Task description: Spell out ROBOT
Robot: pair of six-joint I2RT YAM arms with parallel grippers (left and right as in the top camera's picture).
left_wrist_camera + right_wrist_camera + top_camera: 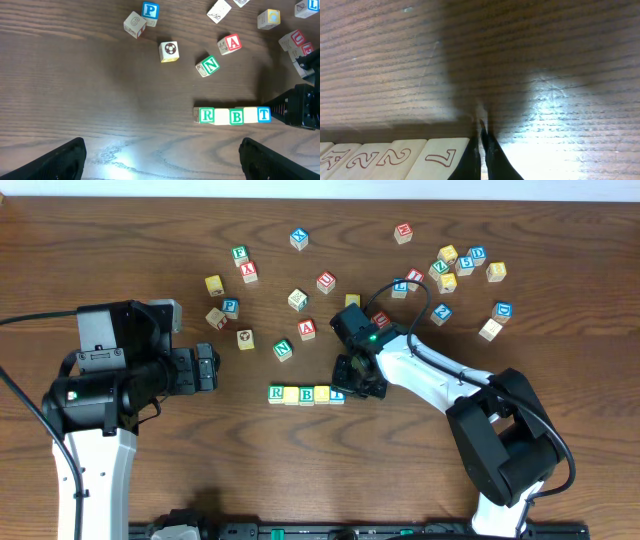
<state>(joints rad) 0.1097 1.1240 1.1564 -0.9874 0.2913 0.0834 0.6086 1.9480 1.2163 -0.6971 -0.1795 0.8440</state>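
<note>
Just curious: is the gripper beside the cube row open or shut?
Shut: the right gripper has both fingers pressed together, nothing between them, beside the end cube.

Even light overhead; white glare on the table [120,152] in both wrist views; right one blurred.

Smooth pale wooden cubes [236,116] sit on a grained, faintly glossy brown wood table [75,75].
</note>
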